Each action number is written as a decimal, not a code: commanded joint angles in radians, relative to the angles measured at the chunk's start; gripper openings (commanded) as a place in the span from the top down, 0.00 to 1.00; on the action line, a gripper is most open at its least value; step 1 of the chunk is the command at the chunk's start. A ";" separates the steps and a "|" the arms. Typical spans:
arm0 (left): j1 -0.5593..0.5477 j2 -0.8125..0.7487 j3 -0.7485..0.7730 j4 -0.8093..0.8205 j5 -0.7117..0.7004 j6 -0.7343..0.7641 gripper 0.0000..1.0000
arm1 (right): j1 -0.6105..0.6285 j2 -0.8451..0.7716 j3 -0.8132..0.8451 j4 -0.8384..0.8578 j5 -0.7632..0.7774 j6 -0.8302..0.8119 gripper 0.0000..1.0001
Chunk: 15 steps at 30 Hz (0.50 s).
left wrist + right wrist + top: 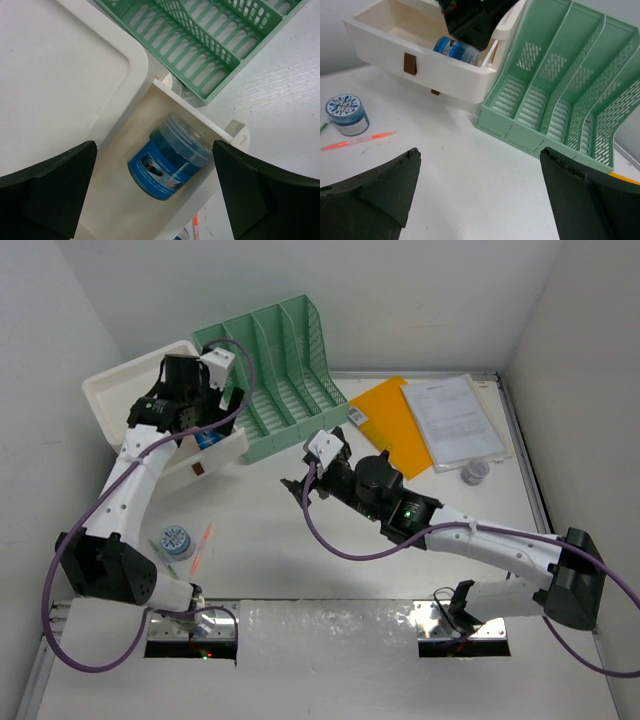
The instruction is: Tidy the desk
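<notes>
The white desk (270, 550) carries a white drawer box (135, 390) with its drawer pulled open. A blue jar (170, 157) lies in the drawer (120, 200), also seen in the right wrist view (456, 49). My left gripper (205, 405) hangs open just above that jar, its fingers (55, 175) apart on either side and not touching it. My right gripper (300, 485) is open and empty over bare desk in front of the green file organizer (285, 370). A second blue jar (177, 540) and an orange-red pen (203, 545) lie on the desk at the left.
An orange folder (390, 420) and a printed paper stack (452, 420) lie at the back right. A small jar with a purple lid (475, 472) stands near them. The organizer (560, 85) stands right beside the drawer box (420, 67). Walls close in the left, back and right.
</notes>
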<state>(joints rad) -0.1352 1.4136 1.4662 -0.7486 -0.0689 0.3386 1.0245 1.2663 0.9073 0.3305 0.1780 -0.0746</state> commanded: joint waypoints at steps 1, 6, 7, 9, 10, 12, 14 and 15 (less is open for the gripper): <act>0.011 -0.048 0.095 0.031 -0.006 -0.019 0.00 | 0.000 0.013 0.056 -0.016 0.018 0.025 0.01; 0.009 -0.085 0.166 -0.020 -0.026 -0.032 0.00 | -0.001 0.025 0.074 -0.091 0.032 0.055 0.01; 0.014 -0.100 0.174 -0.026 -0.046 -0.032 0.00 | 0.000 0.027 0.077 -0.135 0.032 0.067 0.01; 0.034 -0.146 0.157 -0.028 -0.066 -0.029 0.00 | 0.000 0.031 0.079 -0.172 0.040 0.075 0.01; 0.054 -0.207 0.116 -0.020 -0.063 -0.026 0.00 | 0.000 0.031 0.074 -0.186 0.038 0.106 0.01; 0.181 -0.304 0.060 0.008 -0.034 0.003 0.00 | 0.000 0.044 0.059 -0.211 0.023 0.114 0.01; 0.336 -0.355 -0.015 0.017 0.017 0.055 0.00 | 0.000 0.062 0.056 -0.229 0.008 0.125 0.01; 0.394 -0.393 -0.041 0.015 0.071 0.072 0.00 | 0.000 0.068 0.056 -0.234 0.002 0.136 0.01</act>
<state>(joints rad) 0.1139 1.1130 1.4845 -0.7540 -0.0620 0.3588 1.0245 1.3128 0.9413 0.1337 0.1970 0.0128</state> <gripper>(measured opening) 0.996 0.989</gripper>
